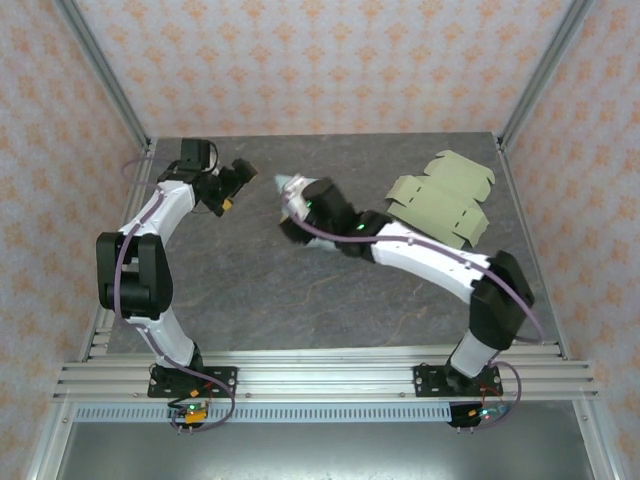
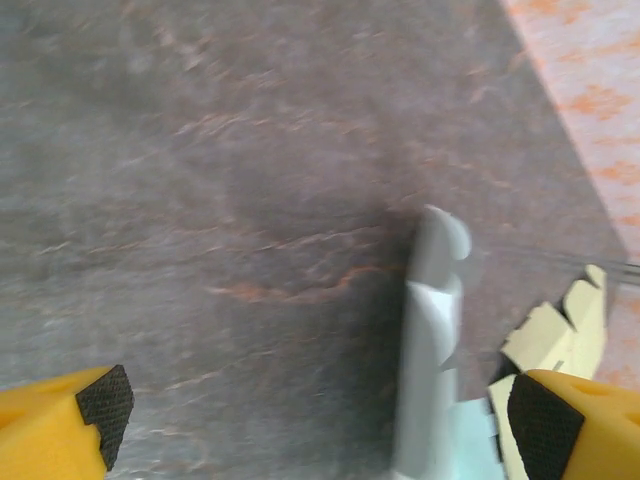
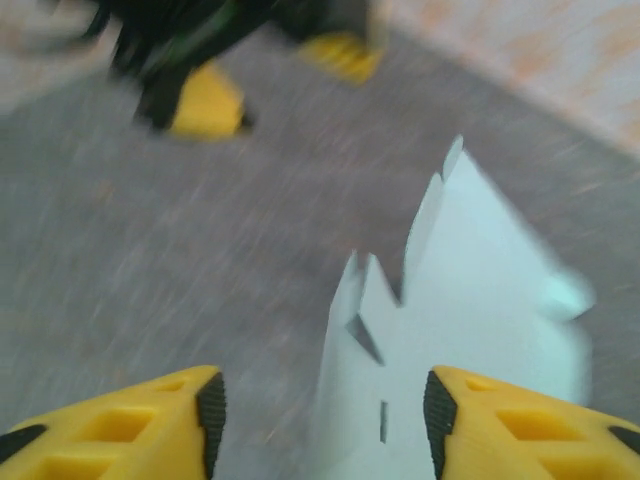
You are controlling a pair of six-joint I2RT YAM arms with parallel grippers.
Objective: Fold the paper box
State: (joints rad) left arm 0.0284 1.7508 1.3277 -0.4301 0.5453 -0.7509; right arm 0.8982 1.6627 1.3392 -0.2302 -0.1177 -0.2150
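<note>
**Top view:** The left jaws stand wide apart over the far left of the bench (image 1: 300,300) and hold nothing. They point toward the right jaws. The right jaws are near the middle of the far half, with the pale blue box blank (image 1: 291,183) at their tips. From this height I cannot tell how far they are open. The green box blank (image 1: 445,200) lies flat at the far right, a thin die-cut sheet with tabs and notched edges. The white right arm (image 1: 430,255) crosses in front of its near edge. The bench is matte dark grey with stone-like veining.

**Left wrist view:** The left jaws are wide and empty. Their fingers are yellow and blocky, each tipped with a black, finely textured pad (image 2: 105,402). Ahead of them the pale blue box blank (image 2: 432,300) shows almost edge-on, a thin, rounded-topped sheet up in the air above the bench. Just beyond it is a corner of the green box blank (image 2: 572,320), which looks cream here.

**Right wrist view:** This view is blurred. The right jaws are parted with a clear gap between their black pads (image 3: 211,410). The pale blue box blank (image 3: 470,300) rises between them, close against the right-hand pad and well clear of the other. It is smooth card with pointed tabs, a slot and a rounded flap.
</note>
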